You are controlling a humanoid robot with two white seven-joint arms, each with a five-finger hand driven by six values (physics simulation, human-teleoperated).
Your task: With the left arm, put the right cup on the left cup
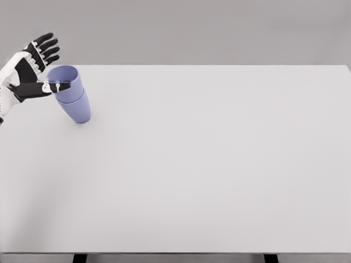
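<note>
Fingers of the robot's black-and-white left hand are spread wide at the upper left of the frame, 4 of them fanned up and to the right against the grey backdrop, holding nothing. Its thumb reaches out to the right and lies across the near rim of the upper lavender-blue plastic cup; whether it touches the rim or merely passes in front of it cannot be told from this view. That upper cup sits nested inside the lower lavender-blue plastic cup, so the 2 form 1 stack, with the upper one's open mouth showing as an oval and the lower one's body and base visible beneath it. In the picture the stack leans with its mouth toward the upper left and its base toward the lower right. It rests on the wide white tabletop near the far left corner, just beside the hand. The white forearm enters from the left edge of the frame, below the hand. At the bottom edge, 2 dark table legs show under the front lip of the tabletop, 1 toward the left and 1 toward the right.
</note>
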